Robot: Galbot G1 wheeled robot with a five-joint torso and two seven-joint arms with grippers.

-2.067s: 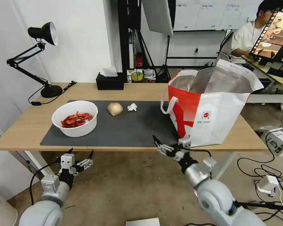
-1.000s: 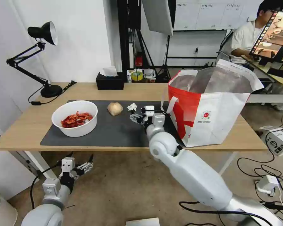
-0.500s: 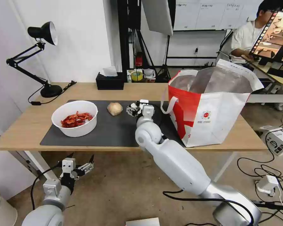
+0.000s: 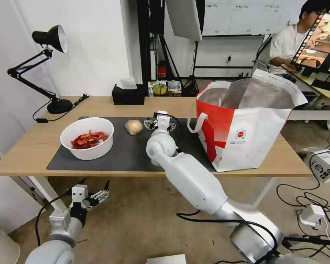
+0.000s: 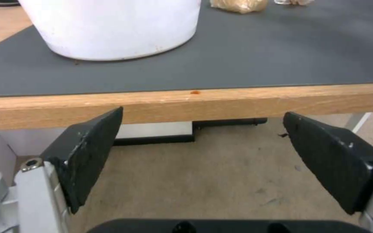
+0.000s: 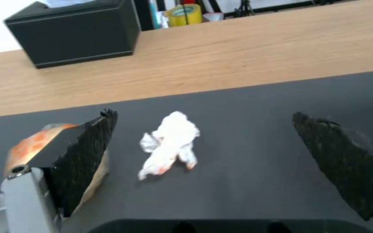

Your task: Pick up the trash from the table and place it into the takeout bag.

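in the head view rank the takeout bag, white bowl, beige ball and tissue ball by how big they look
1. takeout bag
2. white bowl
3. beige ball
4. tissue ball: smallest by the right wrist view; in the head view the right end effector covers it.

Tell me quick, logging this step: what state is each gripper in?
Left gripper: open, empty, below the table edge.
Right gripper: open, above and short of the tissue ball, not gripping.
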